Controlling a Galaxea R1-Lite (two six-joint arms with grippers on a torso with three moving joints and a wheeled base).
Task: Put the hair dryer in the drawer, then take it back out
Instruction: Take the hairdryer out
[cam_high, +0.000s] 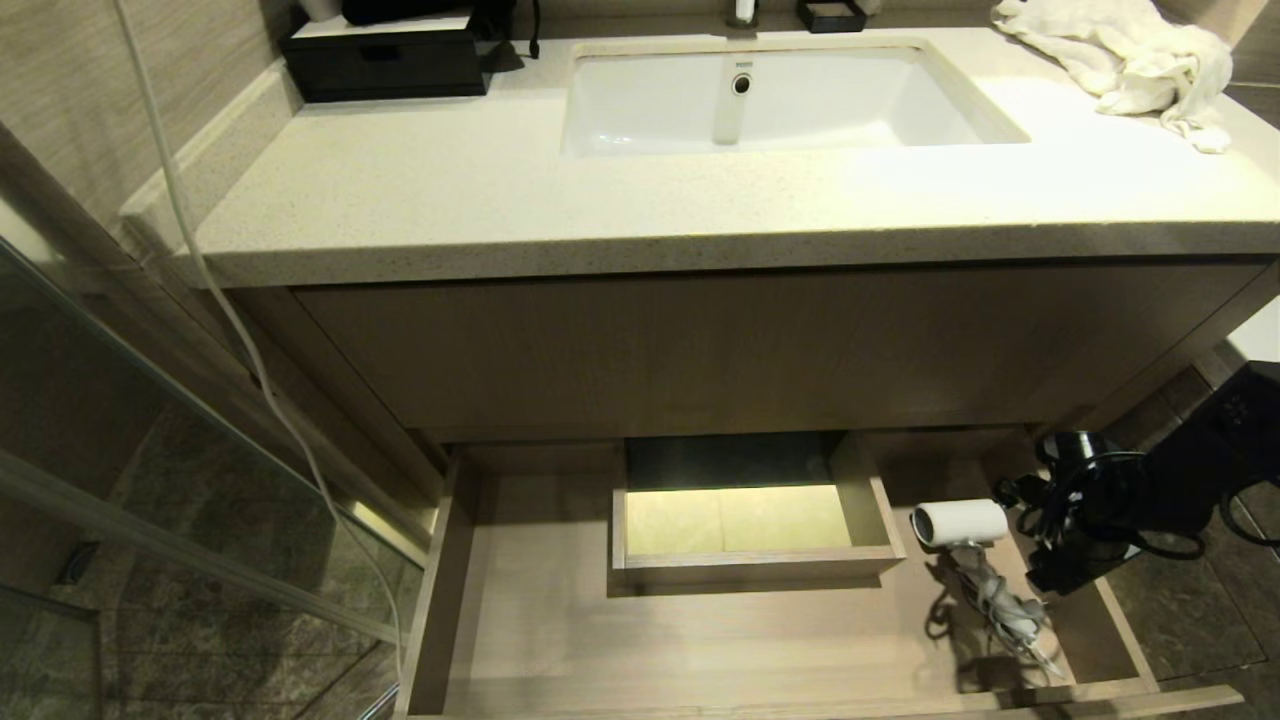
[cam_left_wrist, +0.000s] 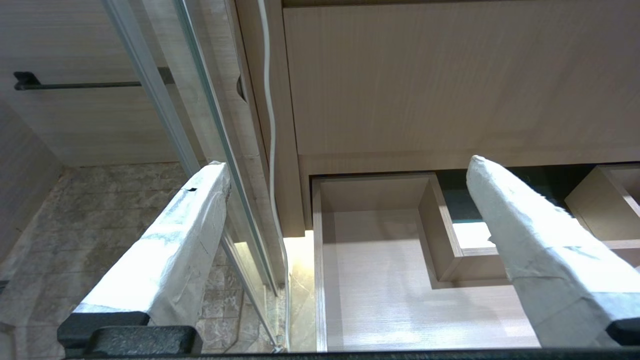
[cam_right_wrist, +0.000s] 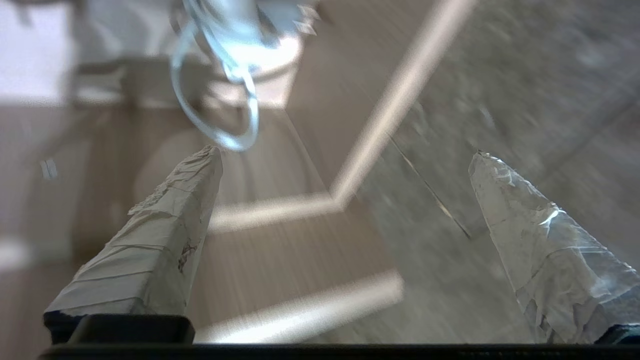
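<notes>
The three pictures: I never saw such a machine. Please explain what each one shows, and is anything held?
A two-armed robot faces a bathroom vanity. The head camera looks down on the countertop with its sink, a towel and a black box. Below, the drawer is open; the hair dryer lies inside, at its right end. The other two cameras sit on the wrists, behind the white-wrapped fingers. The right gripper is beside the dryer, the left gripper before the drawer. Both are open; nothing is held.

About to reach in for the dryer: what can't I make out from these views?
- Head view: right gripper fingers lost in dark arm and cables.
- Right wrist view: hair dryer blurred, cut by edge.
- Head view: drawer front cut off.
- Left gripper: outside head view.
</notes>
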